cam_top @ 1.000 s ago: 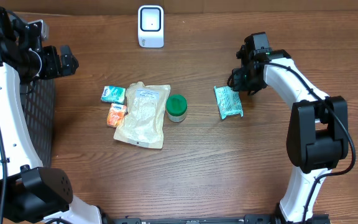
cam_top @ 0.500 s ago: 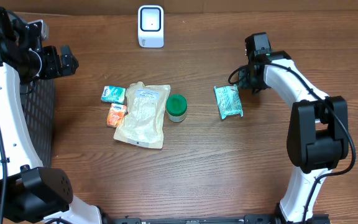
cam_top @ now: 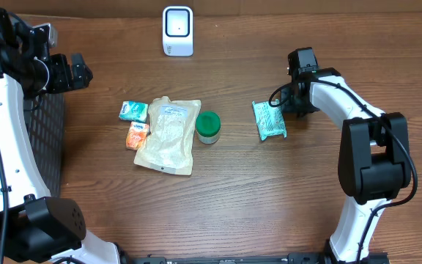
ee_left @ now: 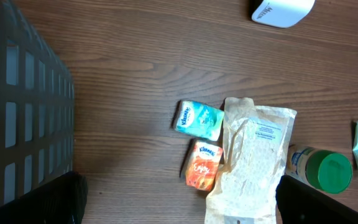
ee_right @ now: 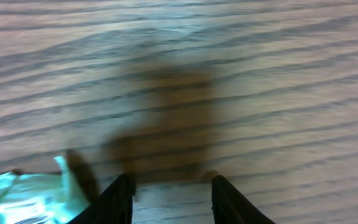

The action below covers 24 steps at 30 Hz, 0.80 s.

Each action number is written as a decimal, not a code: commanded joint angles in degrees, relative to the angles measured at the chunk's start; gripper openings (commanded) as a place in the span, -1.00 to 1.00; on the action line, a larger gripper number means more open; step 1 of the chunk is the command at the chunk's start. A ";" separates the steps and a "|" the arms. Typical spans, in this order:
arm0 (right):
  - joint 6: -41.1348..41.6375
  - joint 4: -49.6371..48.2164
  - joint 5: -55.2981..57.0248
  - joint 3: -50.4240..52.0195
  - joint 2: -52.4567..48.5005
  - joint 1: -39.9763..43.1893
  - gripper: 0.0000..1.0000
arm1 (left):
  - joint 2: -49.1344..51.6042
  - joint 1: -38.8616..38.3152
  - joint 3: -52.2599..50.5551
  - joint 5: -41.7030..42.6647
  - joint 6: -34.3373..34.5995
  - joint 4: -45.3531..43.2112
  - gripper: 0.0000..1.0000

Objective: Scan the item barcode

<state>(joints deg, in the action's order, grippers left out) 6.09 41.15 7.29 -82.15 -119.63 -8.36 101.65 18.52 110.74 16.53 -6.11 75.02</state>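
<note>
A teal packet (cam_top: 269, 119) lies flat on the wood right of centre; its corner shows at the lower left of the right wrist view (ee_right: 23, 196). My right gripper (cam_top: 286, 103) sits low just beside the packet's far right corner. Its jaws are open (ee_right: 169, 180) with only bare wood between them. The white scanner (cam_top: 177, 31) stands at the back centre and also shows in the left wrist view (ee_left: 280, 9). My left gripper (cam_top: 75, 71) hovers high at the far left, wide open (ee_left: 179, 205) and empty.
Left of centre lie a beige pouch (cam_top: 168, 136), a teal tissue pack (cam_top: 133, 111), an orange pack (cam_top: 137, 135) and a green-lidded jar (cam_top: 209, 126). A black mesh basket (ee_left: 17, 112) stands along the left edge.
My right gripper has shifted slightly toward the front, closer to the teal packet's corner. The left arm and the items have not moved.
</note>
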 commanded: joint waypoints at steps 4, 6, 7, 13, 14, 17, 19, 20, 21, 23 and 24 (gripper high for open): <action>-4.94 -1.05 -11.93 1.25 -0.20 -2.14 -0.16 | -1.68 0.15 0.96 0.44 0.46 -0.11 0.99; -5.49 -1.25 -14.84 1.25 -0.20 -2.69 -0.15 | -1.68 0.15 0.96 0.46 0.46 -0.11 0.99; -6.29 -1.27 -16.41 1.25 -0.20 -2.99 -0.15 | -1.68 0.15 0.96 0.46 0.46 -0.11 0.99; -5.20 0.15 -19.06 -1.22 -0.11 -4.55 -0.08 | -1.68 0.15 0.96 0.46 0.46 -0.11 0.99; -4.13 1.38 -19.10 -2.56 0.02 -4.52 -0.07 | -1.68 0.15 0.96 0.46 0.46 -0.11 0.99; -2.34 7.15 -21.18 -7.87 1.16 -3.58 -0.05 | -1.68 0.15 0.96 0.46 0.46 -0.11 0.99; 0.09 12.04 -22.86 -11.98 2.80 -2.67 -0.04 | -1.68 0.15 0.96 0.46 0.46 -0.11 0.99; 0.98 14.34 -23.69 -13.73 3.78 -2.21 -0.04 | -1.68 0.15 0.96 0.46 0.46 -0.11 0.99; 1.86 16.50 -24.39 -15.21 4.98 -1.75 -0.04 | -1.68 0.15 0.96 0.44 0.46 -0.11 0.99; 3.50 19.85 -25.75 -17.07 8.02 -0.98 -0.06 | -1.68 0.15 0.96 0.46 0.46 -0.11 0.99; 4.44 21.00 -25.83 -17.22 10.38 -0.61 -0.06 | -1.68 0.15 0.96 0.46 0.46 -0.11 0.99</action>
<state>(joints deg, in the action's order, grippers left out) 6.59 60.45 -15.51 -96.49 -116.73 -10.20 101.65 18.52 110.74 16.53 -6.11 75.00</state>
